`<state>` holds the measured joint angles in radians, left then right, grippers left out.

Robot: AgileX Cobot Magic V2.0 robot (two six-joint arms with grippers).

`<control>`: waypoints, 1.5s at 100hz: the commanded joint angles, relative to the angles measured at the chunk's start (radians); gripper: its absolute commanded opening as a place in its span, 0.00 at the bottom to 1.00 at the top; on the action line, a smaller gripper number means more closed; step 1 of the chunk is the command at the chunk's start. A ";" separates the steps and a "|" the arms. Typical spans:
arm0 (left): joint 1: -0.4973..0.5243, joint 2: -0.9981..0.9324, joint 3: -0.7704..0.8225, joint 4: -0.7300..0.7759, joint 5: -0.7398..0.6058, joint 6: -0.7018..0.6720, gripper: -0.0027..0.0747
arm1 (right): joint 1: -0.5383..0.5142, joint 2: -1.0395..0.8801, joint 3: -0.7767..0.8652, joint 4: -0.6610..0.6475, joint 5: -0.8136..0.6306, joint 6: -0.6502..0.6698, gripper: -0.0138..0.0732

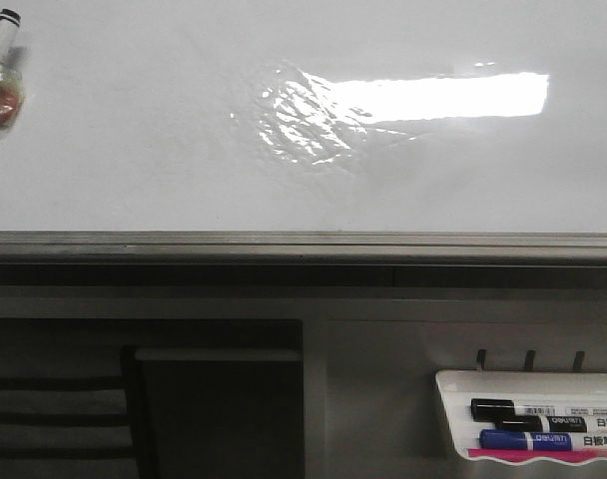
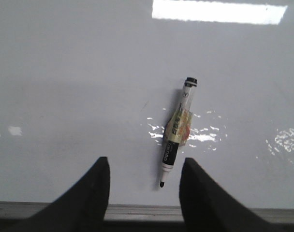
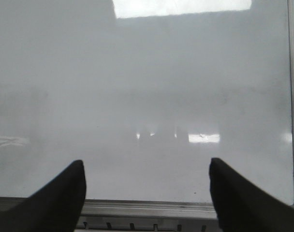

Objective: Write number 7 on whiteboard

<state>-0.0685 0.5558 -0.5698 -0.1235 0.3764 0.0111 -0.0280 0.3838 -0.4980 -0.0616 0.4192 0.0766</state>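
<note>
The whiteboard (image 1: 134, 150) is a large glossy white board with a grey metal frame along its near edge. No number 7 shows on it in any view. An uncapped black marker (image 2: 177, 131) with a taped middle lies on the board, tip toward my left gripper (image 2: 144, 186), which is open and empty just short of the tip. The marker also shows at the far left in the front view (image 1: 1, 66). My right gripper (image 3: 147, 188) is open and empty over a bare part of the board (image 3: 147, 96) near its frame. Neither gripper shows in the front view.
A small white tray (image 1: 453, 414) hangs below the board's frame at the right, holding a black marker (image 1: 528, 411) and a blue marker (image 1: 528, 439). Bright light reflections (image 1: 433, 97) lie on the board. A dark opening (image 1: 214, 409) sits under the frame at the left.
</note>
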 commanded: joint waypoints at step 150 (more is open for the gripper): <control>-0.131 0.760 -0.106 0.117 -0.552 0.145 0.49 | -0.006 0.013 -0.033 0.020 -0.058 -0.009 0.71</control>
<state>-0.1959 1.3181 -0.6342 -0.0080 -0.0981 0.1557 -0.0280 0.3838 -0.4980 -0.0399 0.4313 0.0766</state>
